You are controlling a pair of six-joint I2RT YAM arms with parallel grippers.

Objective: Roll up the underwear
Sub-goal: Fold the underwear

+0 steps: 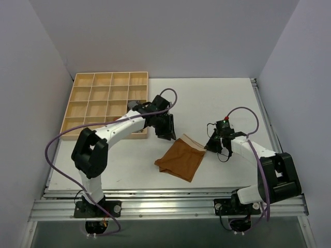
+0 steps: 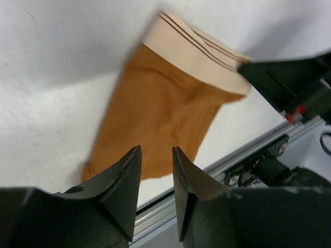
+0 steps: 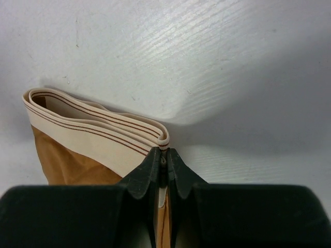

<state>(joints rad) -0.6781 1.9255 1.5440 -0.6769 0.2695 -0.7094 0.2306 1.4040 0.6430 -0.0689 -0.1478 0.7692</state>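
The underwear (image 1: 181,157) is caramel-brown with a pale beige striped band (image 1: 193,142) at its far right end. It lies folded flat on the white table between the arms. My right gripper (image 1: 212,145) is shut on the band's right corner (image 3: 161,140); the pinched fabric shows between the jaws. My left gripper (image 1: 166,135) hovers just beyond the underwear's far left side, jaws a little apart and empty (image 2: 156,155). In the left wrist view the underwear (image 2: 155,124) lies ahead of the fingertips, and the right gripper (image 2: 289,82) sits at the band.
A wooden compartment tray (image 1: 106,101) stands at the back left, partly hidden under the left arm's forearm. The table's front edge with aluminium rails (image 1: 170,199) runs close in front of the underwear. Grey walls close in both sides.
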